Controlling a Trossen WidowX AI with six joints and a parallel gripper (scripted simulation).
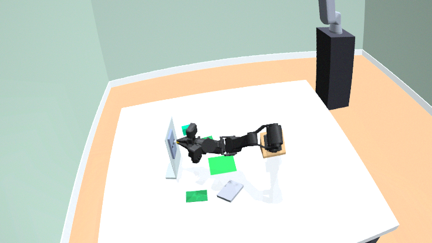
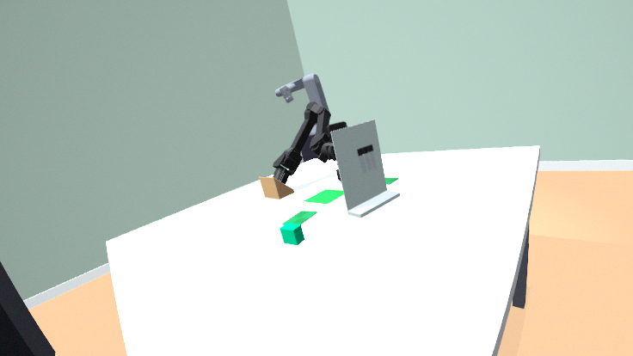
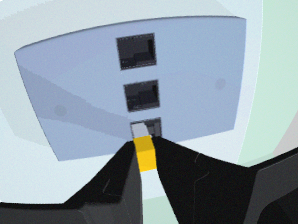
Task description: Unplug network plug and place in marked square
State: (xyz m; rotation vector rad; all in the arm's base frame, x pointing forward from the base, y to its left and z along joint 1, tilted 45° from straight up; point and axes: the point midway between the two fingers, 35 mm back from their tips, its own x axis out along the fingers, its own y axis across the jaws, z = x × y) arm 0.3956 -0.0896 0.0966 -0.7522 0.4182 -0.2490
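The yellow plug (image 1: 177, 142) (image 3: 146, 159) sits at the lowest of the sockets on the blue plate (image 3: 192, 95). Its pale front part reaches into the opening. A grey piece shows beside that front part in the wrist view, close to the right fingertip. The tab's exact position is hard to tell. My gripper (image 1: 178, 141) (image 3: 143, 147) is shut on the plug, with a finger on either side. The white panel (image 1: 174, 165) (image 2: 353, 176) stands upright and hides the fingers in the exterior view. A bright green square (image 1: 222, 165) (image 2: 325, 196) lies on the table below my arm.
A teal cube (image 1: 184, 130) (image 2: 291, 234) stands near the panel. Darker green patches (image 1: 196, 196) (image 2: 300, 217) lie on either side of the bright square. A grey flat box (image 1: 230, 191) lies near it. Another arm stands on a black pedestal (image 1: 335, 72) beyond the table.
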